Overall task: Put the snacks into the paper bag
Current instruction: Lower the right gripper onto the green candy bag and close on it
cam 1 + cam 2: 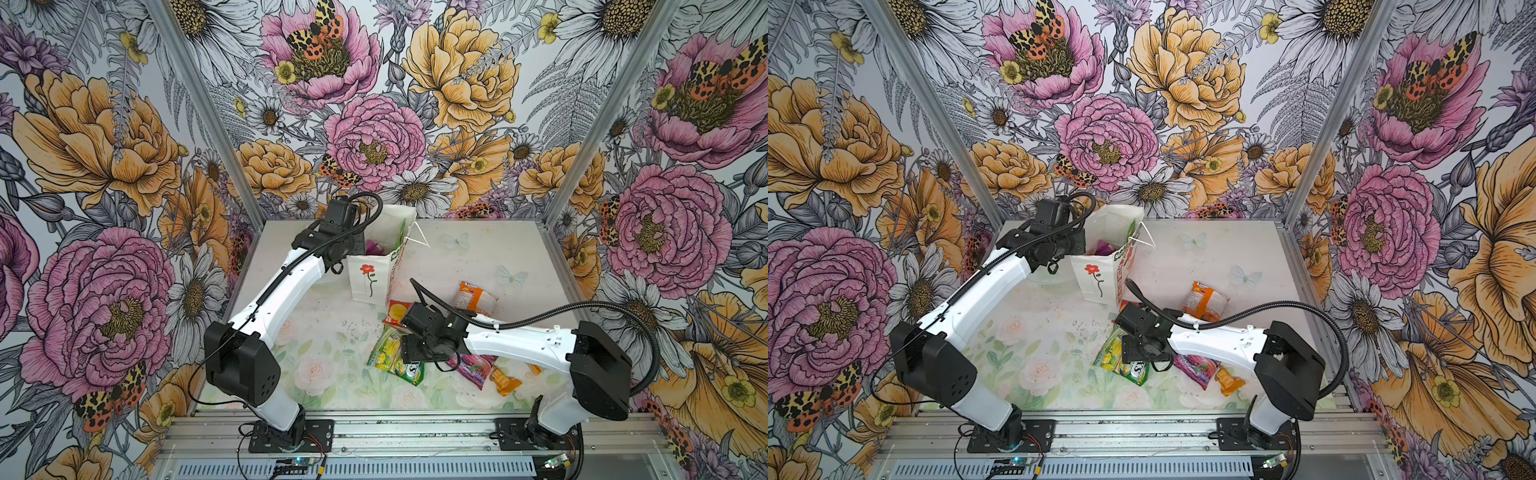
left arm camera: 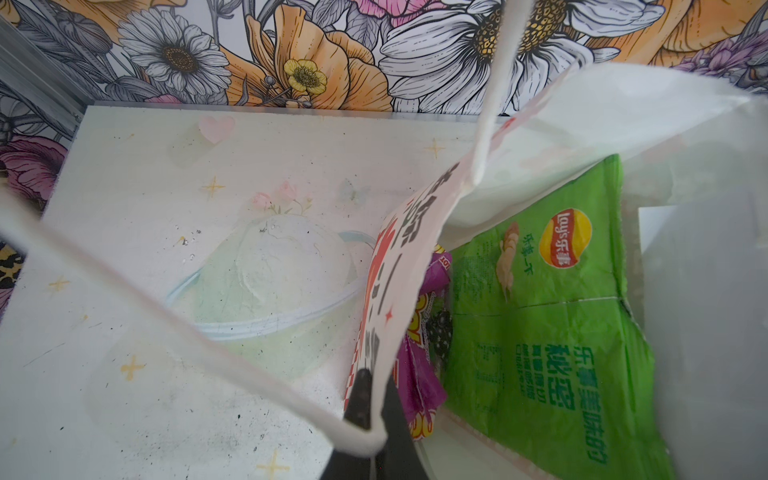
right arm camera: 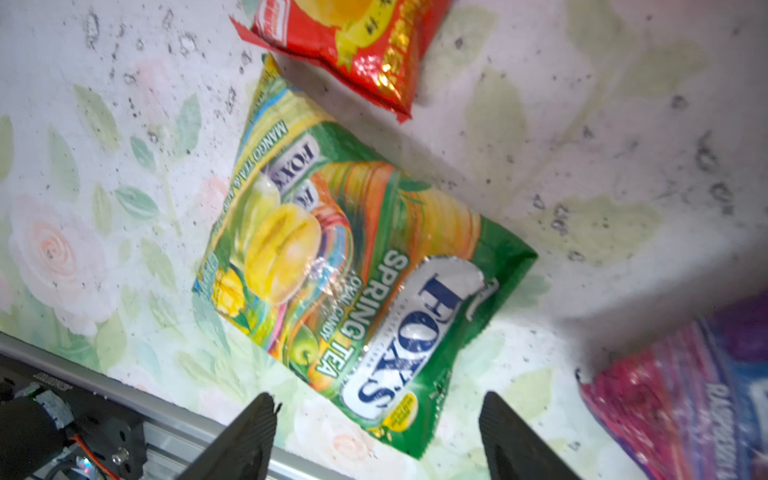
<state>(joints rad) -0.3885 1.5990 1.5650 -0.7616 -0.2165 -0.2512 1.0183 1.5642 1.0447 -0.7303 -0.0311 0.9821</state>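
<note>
With the left gripper [image 2: 373, 401] clenched on the rim of the paper bag [image 1: 360, 286], the right gripper [image 3: 378, 400] hangs spread-jawed over the FOX'S packet [image 3: 361, 266] lying flat near the bag's foot and should pinch across its short width, since its long axis runs away from the bag, logo end farthest.

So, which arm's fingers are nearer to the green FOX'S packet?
Right. The right fingers stand open directly over the green FOX'S packet on the table; the left fingers are far from it, shut on the edge of the paper bag.
</note>
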